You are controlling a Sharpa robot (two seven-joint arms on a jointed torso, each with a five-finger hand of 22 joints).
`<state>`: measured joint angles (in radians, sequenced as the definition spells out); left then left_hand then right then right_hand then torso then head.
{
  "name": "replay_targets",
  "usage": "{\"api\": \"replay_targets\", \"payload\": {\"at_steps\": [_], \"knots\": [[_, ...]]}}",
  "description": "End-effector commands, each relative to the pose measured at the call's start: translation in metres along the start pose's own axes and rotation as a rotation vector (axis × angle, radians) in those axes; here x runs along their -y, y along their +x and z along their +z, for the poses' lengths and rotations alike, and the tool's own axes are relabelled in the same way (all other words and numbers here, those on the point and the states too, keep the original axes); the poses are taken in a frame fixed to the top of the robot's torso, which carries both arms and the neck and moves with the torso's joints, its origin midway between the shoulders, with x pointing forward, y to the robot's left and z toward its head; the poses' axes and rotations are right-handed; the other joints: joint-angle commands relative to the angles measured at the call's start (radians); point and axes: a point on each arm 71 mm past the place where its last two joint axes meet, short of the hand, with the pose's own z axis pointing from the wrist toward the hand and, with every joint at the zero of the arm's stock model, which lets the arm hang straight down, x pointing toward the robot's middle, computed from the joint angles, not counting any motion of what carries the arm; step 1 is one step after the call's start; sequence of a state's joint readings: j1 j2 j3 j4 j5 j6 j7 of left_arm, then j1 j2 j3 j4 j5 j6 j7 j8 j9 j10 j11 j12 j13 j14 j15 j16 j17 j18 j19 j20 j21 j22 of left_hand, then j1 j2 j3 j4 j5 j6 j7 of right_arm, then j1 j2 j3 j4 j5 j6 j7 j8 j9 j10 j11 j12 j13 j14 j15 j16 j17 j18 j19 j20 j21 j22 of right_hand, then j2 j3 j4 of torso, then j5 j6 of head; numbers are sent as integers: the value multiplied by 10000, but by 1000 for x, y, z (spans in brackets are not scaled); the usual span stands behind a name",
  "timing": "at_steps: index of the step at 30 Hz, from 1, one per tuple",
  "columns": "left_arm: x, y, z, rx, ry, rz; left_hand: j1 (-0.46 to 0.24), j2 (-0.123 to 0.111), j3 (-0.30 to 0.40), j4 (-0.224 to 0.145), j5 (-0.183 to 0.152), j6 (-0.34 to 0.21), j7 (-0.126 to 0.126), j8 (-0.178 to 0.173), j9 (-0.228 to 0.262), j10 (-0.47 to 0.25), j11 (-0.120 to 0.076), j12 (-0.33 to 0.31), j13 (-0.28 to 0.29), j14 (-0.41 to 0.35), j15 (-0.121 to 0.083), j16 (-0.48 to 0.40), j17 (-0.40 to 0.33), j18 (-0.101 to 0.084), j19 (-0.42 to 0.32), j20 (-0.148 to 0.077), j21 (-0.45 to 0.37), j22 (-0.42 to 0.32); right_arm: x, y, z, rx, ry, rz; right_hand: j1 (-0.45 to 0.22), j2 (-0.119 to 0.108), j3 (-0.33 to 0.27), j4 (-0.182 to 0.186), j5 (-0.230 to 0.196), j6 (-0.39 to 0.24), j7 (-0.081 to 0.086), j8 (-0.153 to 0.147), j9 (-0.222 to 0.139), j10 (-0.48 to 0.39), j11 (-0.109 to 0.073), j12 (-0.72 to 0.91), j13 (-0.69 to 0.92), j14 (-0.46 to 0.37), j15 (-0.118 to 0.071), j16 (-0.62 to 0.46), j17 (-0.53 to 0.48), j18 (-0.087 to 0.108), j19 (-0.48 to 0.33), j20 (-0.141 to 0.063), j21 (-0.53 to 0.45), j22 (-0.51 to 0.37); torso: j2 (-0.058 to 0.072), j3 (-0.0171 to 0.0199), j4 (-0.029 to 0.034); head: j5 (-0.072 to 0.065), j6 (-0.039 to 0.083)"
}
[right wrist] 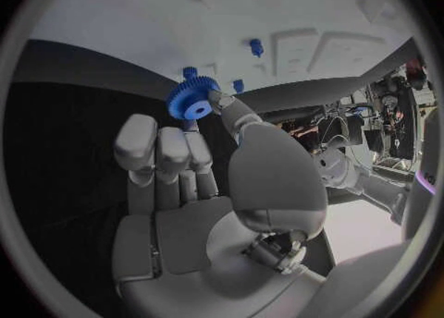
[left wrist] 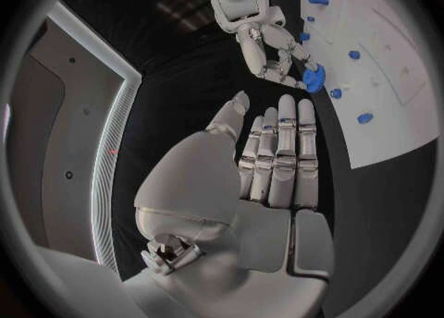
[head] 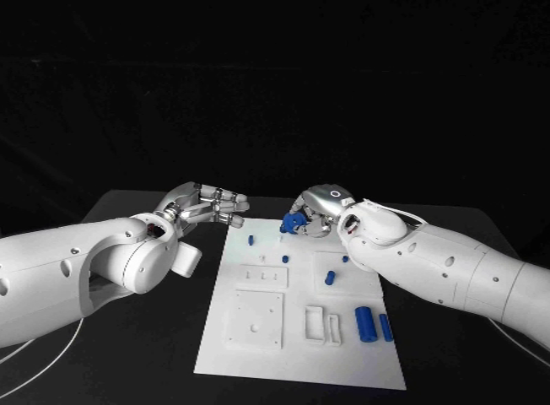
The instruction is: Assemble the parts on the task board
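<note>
Both hands crowd the far edge of the task board (head: pixel 302 314), the right hand (head: pixel 314 211) holding a blue gear (head: pixel 291 222) above small blue pegs (head: pixel 252 240), the left hand (head: pixel 208 205) just off its corner, while the near half lies unobstructed apart from two blue cylinders (head: pixel 373 324).

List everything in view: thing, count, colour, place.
task board: one, white, middle of the black table.
gear: one, blue, held by the right hand above the board's far edge.
small parts: several, blue, scattered on the board's far half.
cylinders: two, blue, side by side on the board's near right part.
table: one, black, under the board.
left hand: one, silver, fingers straight, holding nothing, beside the board's far left corner.
right hand: one, silver, pinching the gear.
</note>
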<state>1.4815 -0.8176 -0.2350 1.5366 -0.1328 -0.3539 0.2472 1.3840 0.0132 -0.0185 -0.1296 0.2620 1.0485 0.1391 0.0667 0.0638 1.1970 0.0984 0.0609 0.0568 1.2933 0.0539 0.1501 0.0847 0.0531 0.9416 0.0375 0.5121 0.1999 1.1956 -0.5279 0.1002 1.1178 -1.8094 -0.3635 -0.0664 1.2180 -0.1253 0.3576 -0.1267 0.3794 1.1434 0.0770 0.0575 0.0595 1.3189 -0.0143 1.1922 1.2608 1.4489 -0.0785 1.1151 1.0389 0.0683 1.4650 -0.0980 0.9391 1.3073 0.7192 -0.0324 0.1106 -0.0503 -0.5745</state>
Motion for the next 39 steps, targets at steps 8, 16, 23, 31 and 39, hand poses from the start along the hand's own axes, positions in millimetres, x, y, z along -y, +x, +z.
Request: {"api": "replay_targets", "payload": {"at_steps": [8,16,23,31,39], "knots": [[3,3,1,-159,122,6,-19,33,-56,-16,15,-69,-25,-20,5,-61,16,-28,16,38,33,-67,3,8,10,19,27,-10,-23,7,7,-88,-478,-146,36,-25,9,61,-7,290,-37,43,33,19,-43,-24,-17,6,-72,-12,-21,27,455,-82,16,1150,15,15,0,95,1],[3,4,2,-193,127,6,-12,33,-58,-13,33,-72,-23,-20,5,-58,15,-26,17,39,33,-68,2,10,15,19,35,-37,-28,17,11,-381,-548,-212,27,-27,8,81,-13,289,-38,43,33,16,-42,-27,-18,8,-73,-17,-29,26,454,-84,8,1149,16,26,4,114,-10],[3,4,2,-211,131,7,-12,33,-58,-13,33,-72,-23,-20,5,-58,15,-26,17,39,33,-68,2,10,15,19,35,-37,-25,24,13,-577,-444,-292,24,-29,-2,90,-22,270,-32,41,32,6,-40,-37,-24,3,-74,-37,-48,27,452,-87,-13,1144,12,28,1,136,-21],[4,6,3,-258,133,1,-12,33,-58,-13,33,-72,-23,-20,5,-58,15,-26,17,39,33,-68,2,10,15,19,35,-37,-21,32,15,-760,-352,-303,14,-40,-26,99,9,236,-25,40,31,-10,-35,-56,-37,1,-74,-46,-57,28,449,-87,-30,1141,15,33,-11,155,-4],[4,6,3,-269,133,3,-12,33,-58,-13,33,-72,-23,-20,5,-58,15,-26,17,39,33,-68,2,10,15,19,35,-37,-24,38,16,-854,-391,-257,-4,-45,-65,115,-3,140,1,39,29,-61,-20,-128,-94,-10,-65,-94,-100,38,437,-80,-83,1130,12,30,-11,172,-14]]}}
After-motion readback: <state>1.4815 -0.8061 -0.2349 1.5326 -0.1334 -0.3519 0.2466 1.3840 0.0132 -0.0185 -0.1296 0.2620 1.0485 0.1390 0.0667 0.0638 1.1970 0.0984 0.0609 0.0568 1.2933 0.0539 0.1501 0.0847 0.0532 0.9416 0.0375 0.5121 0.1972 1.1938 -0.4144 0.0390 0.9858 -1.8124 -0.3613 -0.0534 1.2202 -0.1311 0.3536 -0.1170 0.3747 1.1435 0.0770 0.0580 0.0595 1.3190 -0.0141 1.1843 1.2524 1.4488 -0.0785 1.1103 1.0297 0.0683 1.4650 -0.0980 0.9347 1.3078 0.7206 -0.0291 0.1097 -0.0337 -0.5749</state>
